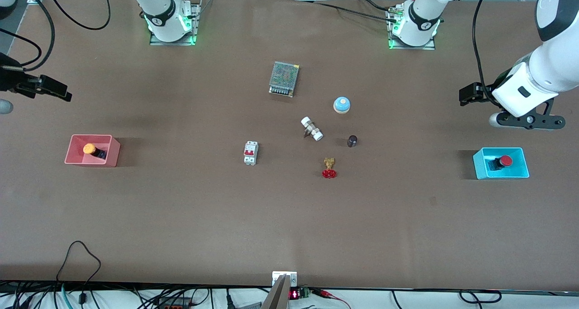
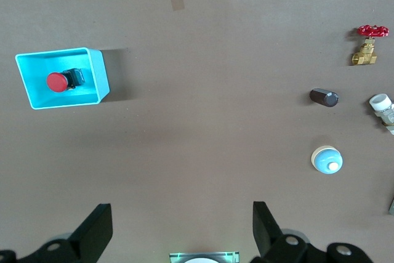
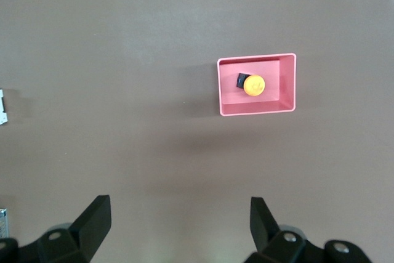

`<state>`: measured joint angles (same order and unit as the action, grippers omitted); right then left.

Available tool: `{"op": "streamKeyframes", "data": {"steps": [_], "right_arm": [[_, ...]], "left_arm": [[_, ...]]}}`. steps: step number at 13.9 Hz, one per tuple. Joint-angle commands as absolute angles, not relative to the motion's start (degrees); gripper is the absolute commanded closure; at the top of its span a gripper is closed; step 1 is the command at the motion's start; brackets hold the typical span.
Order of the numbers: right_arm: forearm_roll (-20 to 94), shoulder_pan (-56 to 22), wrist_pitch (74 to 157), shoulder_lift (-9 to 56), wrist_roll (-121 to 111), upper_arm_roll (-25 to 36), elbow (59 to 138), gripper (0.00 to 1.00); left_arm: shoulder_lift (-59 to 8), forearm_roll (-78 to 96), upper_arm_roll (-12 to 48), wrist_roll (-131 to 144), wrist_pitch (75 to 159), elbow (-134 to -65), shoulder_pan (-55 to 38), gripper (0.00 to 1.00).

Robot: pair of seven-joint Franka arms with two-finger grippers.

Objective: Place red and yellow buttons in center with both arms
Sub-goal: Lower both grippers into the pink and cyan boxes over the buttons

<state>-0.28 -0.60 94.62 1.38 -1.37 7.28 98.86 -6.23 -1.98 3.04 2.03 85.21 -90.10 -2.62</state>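
The red button [image 1: 500, 162] lies in a cyan bin [image 1: 502, 173] at the left arm's end of the table. It also shows in the left wrist view [image 2: 59, 82]. The yellow button [image 1: 92, 149] lies in a pink bin [image 1: 90, 160] at the right arm's end, and shows in the right wrist view [image 3: 253, 85]. My left gripper [image 1: 528, 121] hangs open and empty over bare table beside the cyan bin, its jaws wide apart [image 2: 182, 221]. My right gripper [image 3: 178, 215] is open and empty over bare table beside the pink bin, mostly cut off in the front view. The brown table center [image 1: 280, 187] is flat.
Around the middle of the table stand a metal power supply [image 1: 283, 78], a blue-domed bell [image 1: 342, 105], a white-capped fitting [image 1: 311, 128], a dark knob [image 1: 352, 141], a white circuit breaker [image 1: 251, 153] and a red handwheel valve [image 1: 329, 168].
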Motion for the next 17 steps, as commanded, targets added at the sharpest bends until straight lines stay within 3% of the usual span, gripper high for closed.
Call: {"op": "streamKeyframes", "data": {"steps": [1, 5, 9, 12, 17], "right_arm": [[-0.79, 1.48, 97.72, 6.13, -1.23, 7.38, 98.88, 0.0], [-0.88, 4.04, 104.83, 12.55, -1.76, 7.38, 99.05, 0.0], [-0.88, 6.41, 113.27, 19.15, -8.6, 7.38, 100.71, 0.0], [-0.97, 7.38, 120.47, 21.79, -9.05, 7.38, 103.61, 0.0], [-0.88, 8.26, 122.43, 26.18, -16.33, 7.38, 104.15, 0.0]], "left_arm": [[-7.12, -1.85, 2.81, 2.72, 84.73, -88.42, -2.72, 0.0], [-7.47, -2.2, 2.64, 12.45, 84.55, -88.24, -2.73, 0.0], [-14.31, -4.47, 1.58, 12.49, 84.55, -82.54, -1.33, 0.0], [-17.74, -11.68, 1.67, 8.45, 86.47, -83.4, 2.01, 0.0], [-18.55, -11.69, 1.67, -2.44, 106.03, -95.42, 9.83, 0.0]]}}
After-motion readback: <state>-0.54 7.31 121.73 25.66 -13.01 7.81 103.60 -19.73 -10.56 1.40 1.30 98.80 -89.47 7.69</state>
